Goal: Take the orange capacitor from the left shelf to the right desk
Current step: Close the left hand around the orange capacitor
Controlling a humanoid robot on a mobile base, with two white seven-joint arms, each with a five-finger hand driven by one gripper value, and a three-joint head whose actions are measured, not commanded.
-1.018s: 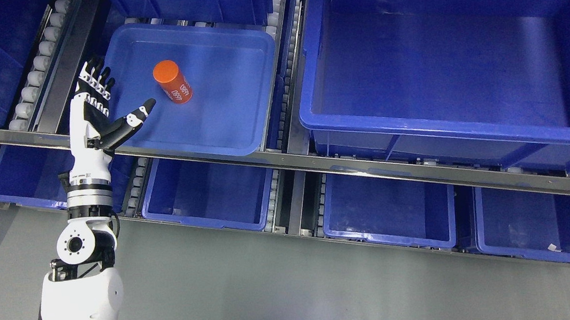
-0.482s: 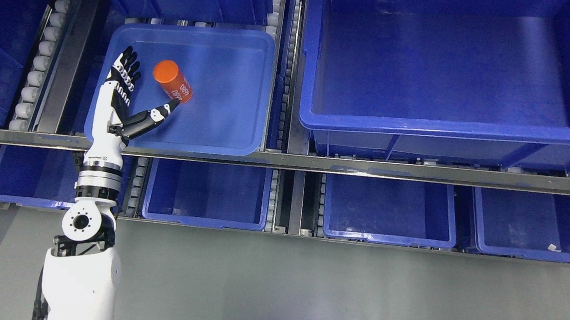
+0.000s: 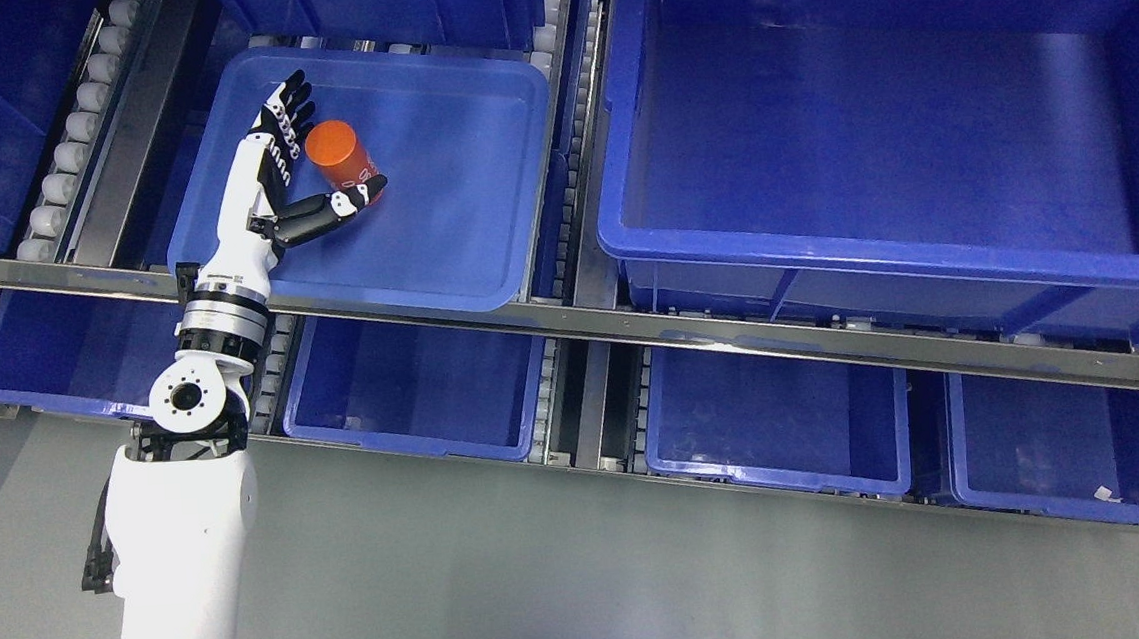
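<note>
An orange capacitor point(image 3: 337, 153), a short cylinder with white print, stands upright in a shallow blue bin point(image 3: 443, 228) on the upper left shelf. My left hand point(image 3: 317, 147) reaches into that bin with its fingers spread. The four fingers point(image 3: 286, 109) stand along the capacitor's left side and the thumb point(image 3: 346, 203) lies across its lower end. The hand brackets the capacitor but has not closed on it. The right arm does not show.
A large deep blue bin point(image 3: 905, 236) fills the upper right shelf. Several smaller blue bins point(image 3: 777, 415) sit on the lower level behind a metal rail point(image 3: 731, 333). Roller tracks point(image 3: 66, 144) run left of the shallow bin. Grey floor lies below.
My left arm has swung right and further into the bin, from its left rim to beside the capacitor. The thumb now covers the capacitor's lower end. The capacitor has not moved.
</note>
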